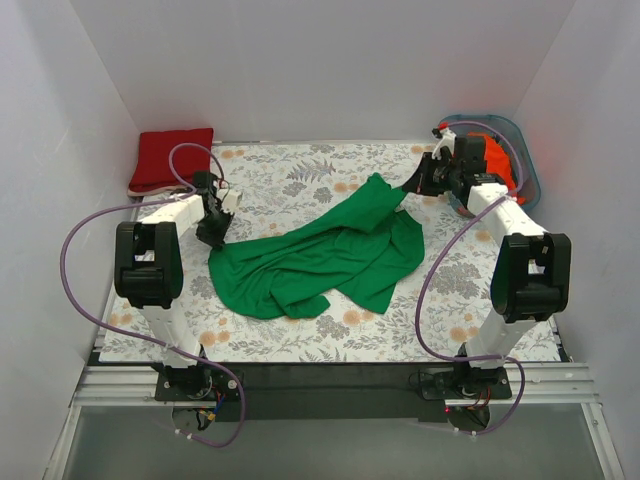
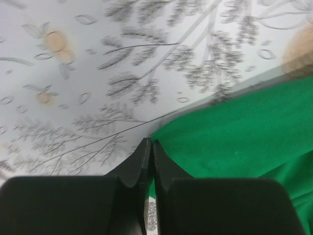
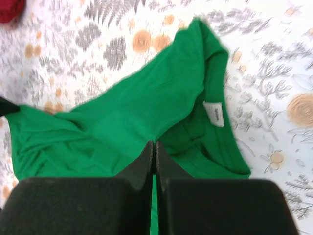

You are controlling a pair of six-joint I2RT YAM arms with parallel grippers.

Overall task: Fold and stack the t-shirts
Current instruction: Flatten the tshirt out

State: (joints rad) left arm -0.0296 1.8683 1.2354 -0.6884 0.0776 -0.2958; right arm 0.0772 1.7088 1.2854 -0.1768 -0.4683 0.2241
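A bright green t-shirt (image 1: 320, 255) lies crumpled across the middle of the floral table. My left gripper (image 1: 213, 238) is shut on its left edge, low on the table; in the left wrist view the fingertips (image 2: 150, 143) pinch the green fabric (image 2: 234, 142). My right gripper (image 1: 411, 184) is shut on the shirt's far right part and holds it raised; its wrist view shows the gripper (image 3: 154, 144) clamped on green cloth (image 3: 122, 112), with the collar label beside it. A dark red shirt (image 1: 170, 158) lies folded at the back left. A bright orange shirt (image 1: 497, 160) sits in the tub.
The blue-grey plastic tub (image 1: 527, 165) stands at the back right corner, behind my right arm. White walls close in the table on three sides. The floral cloth (image 1: 300, 170) covers the table. The red shirt's corner shows in the right wrist view (image 3: 7, 7).
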